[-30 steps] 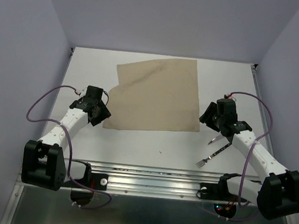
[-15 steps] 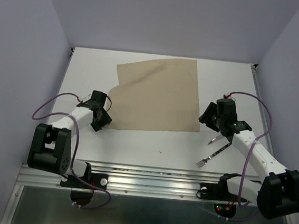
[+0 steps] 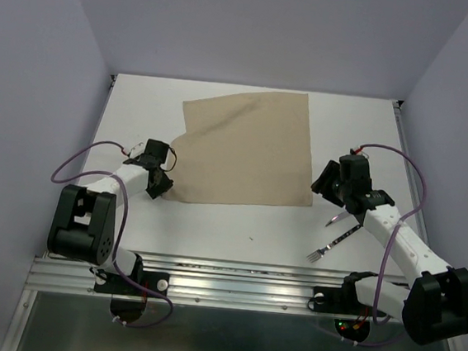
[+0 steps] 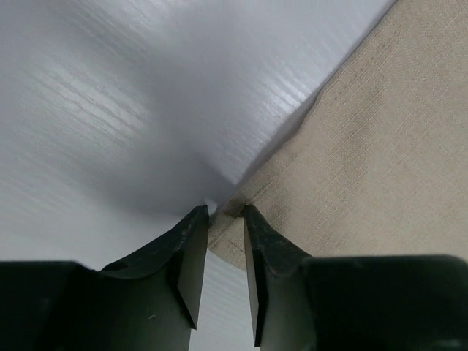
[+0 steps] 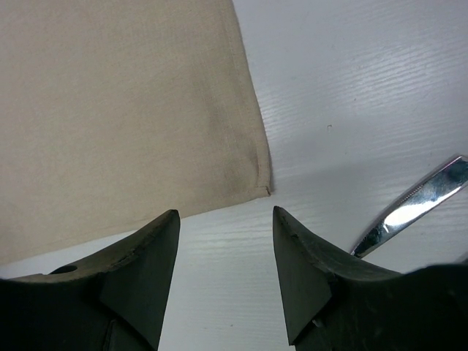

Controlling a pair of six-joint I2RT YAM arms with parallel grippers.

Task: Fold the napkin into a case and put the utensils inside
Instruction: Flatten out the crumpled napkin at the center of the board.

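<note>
currently, count on the table [image 3: 237, 234]: one napkin [image 3: 249, 148], two utensils, two grippers.

the napkin lies spread open and unfolded at the middle of the table, toward the far side, with a faint dark crease near its far left corner. the fork [image 3: 327, 248] lies near the front right, tines toward the near edge, apart from the cloth. the knife [image 3: 335, 218] lies just beyond it; only a short silver length shows in the top view, the rest hidden under the right arm. in the right wrist view its blade [image 5: 417, 205] is cut off by the frame edge and a finger.

the left gripper [image 4: 225, 212] sits low at the napkin's near left corner. its fingers [image 4: 191, 256] stand narrowly apart and the cloth corner lies in the gap between them. whether the pads touch the cloth cannot be told; the table beyond is blurred.

the right gripper [image 5: 224, 213] hangs over the napkin's near right corner, fingers spread wide, holding nothing.
</note>
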